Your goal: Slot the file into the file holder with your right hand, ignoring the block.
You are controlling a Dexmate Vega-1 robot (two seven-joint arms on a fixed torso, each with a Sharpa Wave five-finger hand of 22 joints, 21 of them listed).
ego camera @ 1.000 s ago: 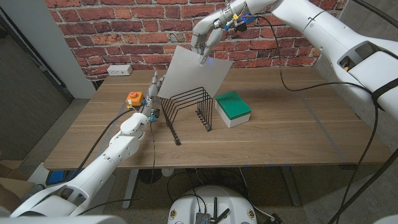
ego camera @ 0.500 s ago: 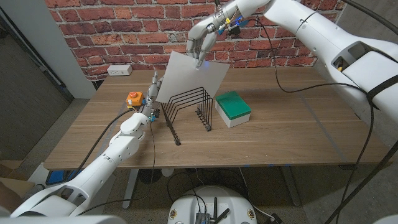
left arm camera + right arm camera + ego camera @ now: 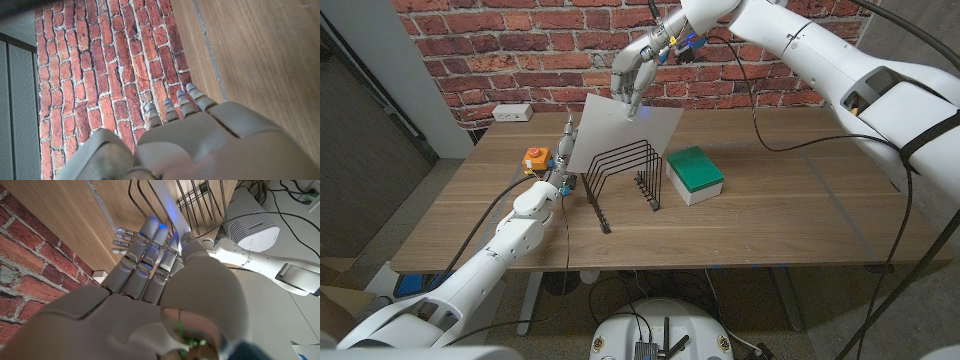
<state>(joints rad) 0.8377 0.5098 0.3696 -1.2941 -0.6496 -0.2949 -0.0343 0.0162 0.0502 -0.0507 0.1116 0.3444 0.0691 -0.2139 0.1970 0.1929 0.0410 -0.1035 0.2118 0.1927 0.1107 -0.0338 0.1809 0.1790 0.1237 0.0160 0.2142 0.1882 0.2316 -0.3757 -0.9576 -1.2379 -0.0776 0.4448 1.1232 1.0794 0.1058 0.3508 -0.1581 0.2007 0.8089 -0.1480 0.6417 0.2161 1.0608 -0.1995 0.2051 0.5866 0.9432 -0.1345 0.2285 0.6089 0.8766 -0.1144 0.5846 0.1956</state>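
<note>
— Since the right hand (image 3: pixel 635 72) has the file (image 3: pixel 620 135) pinched by its upper edge, why hold it that high above the table (image 3: pixel 800 215)?

— My guess: the sheet hangs below the fingers, so its bottom edge can be lined up with a gap in the file holder (image 3: pixel 625 175). The black wire holder stands straight beneath the hand, and the file's lower part already overlaps the wires as seen from the head camera. Whether the edge has entered a slot I cannot tell.

— Is the grip firm?

— Fingers are closed together on the sheet near its top; the right wrist view shows them pressed along the white edge (image 3: pixel 165 210), with the holder's wires (image 3: pixel 197 205) just past the fingertips. The file tilts a little, one corner lower than the other, which probably wants squaring up before it goes down.

— And the green-topped block (image 3: pixel 694 174)?

— Below the right hand and off to its outer side, just beside the holder, apart from the file. It is to be left alone, and the file hangs clear of it.

— What of the left hand (image 3: pixel 563 160)?

— It stands near the holder's other side, fingers straight and side by side, holding nothing. An orange object (image 3: pixel 537 158) sits just beyond it.
</note>
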